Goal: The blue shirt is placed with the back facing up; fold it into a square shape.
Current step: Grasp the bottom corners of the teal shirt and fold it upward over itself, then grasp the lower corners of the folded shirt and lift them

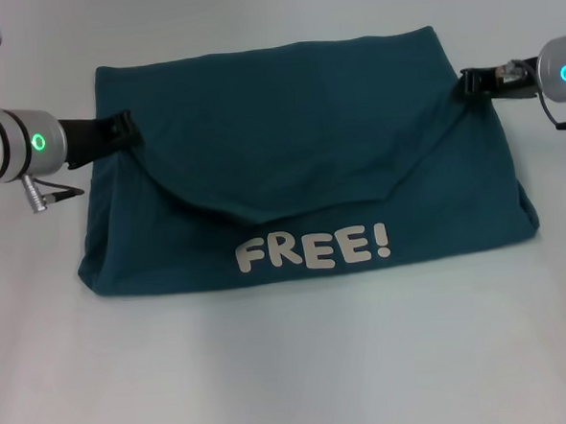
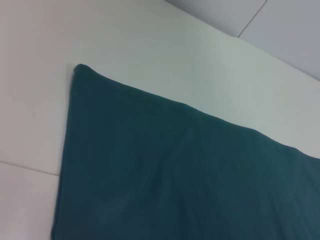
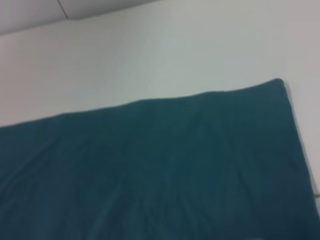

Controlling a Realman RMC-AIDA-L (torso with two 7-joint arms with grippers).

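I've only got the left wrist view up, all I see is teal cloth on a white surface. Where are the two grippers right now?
Observer: In the head view the left gripper is at the left edge of the blue shirt, and the right gripper is at its right edge, both toward the far side.
Operator: How far along is the fold?
Observer: The near part is being brought back over the shirt; its edge sags in a curve across the middle.
Operator: Anything printed on it? My view shows plain fabric.
Observer: Yes, white lettering reading FREE! sits on the folded layer itself, near the fold.
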